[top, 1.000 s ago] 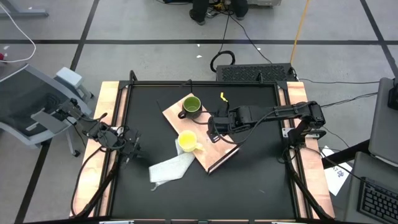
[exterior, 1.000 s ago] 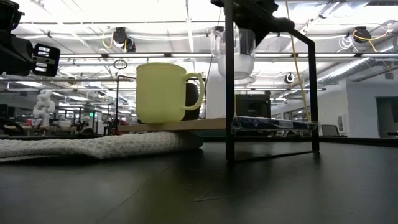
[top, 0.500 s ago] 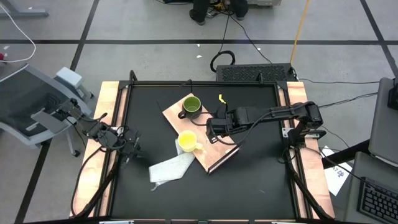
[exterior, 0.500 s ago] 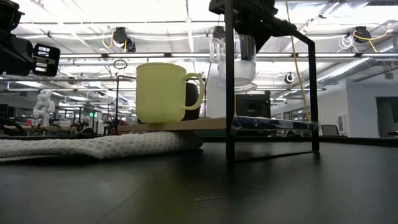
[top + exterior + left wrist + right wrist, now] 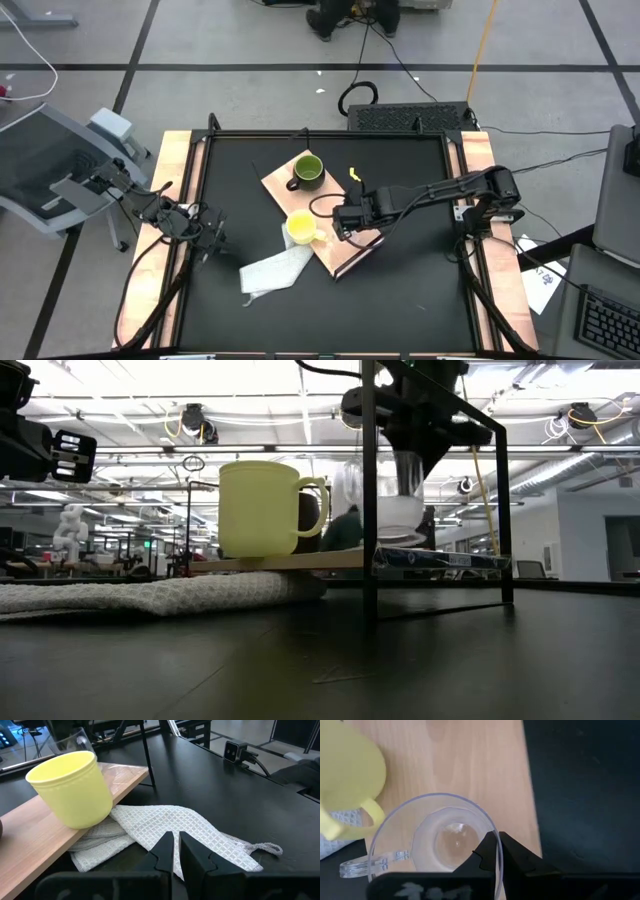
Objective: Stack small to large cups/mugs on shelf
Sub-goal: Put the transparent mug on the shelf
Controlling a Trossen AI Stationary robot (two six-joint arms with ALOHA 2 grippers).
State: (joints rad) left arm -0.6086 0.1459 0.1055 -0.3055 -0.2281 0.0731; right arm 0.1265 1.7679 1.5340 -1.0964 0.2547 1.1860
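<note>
A clear cup [image 5: 437, 837] with a side handle [image 5: 357, 865] hangs upright just over the light-wood shelf [image 5: 345, 255], held by my right gripper [image 5: 496, 847]. In the low view the cup [image 5: 395, 500] shows right of the yellow mug [image 5: 262, 508]. The yellow mug [image 5: 300, 228] stands on the shelf's near-left part. The green mug [image 5: 308, 170] stands at the shelf's far end. The shelf's near-left edge rests on a white cloth [image 5: 272, 270]. My left gripper [image 5: 175, 851] waits shut at the table's left edge, touching nothing. My right gripper pinches the clear cup's rim [image 5: 492, 827] on the side away from its handle, one finger inside the cup and one outside. The fingers come from above, pointing steeply down. The cup hangs upright, its base [image 5: 395, 538] close over the shelf; whether it touches, I cannot tell.
A black frame post [image 5: 369, 490] stands in front of the cup in the low view. The shelf's dark end strip [image 5: 440, 560] faces the table's near-right corner. Bare shelf [image 5: 470, 765] lies beyond the cup. Black tabletop [image 5: 420, 280] is free to the near right.
My right gripper has gone down toward the shelf and a little toward the table's near edge, still shut on the clear cup. The cup has stayed upright and now hangs much lower, close over the board beside the yellow mug.
</note>
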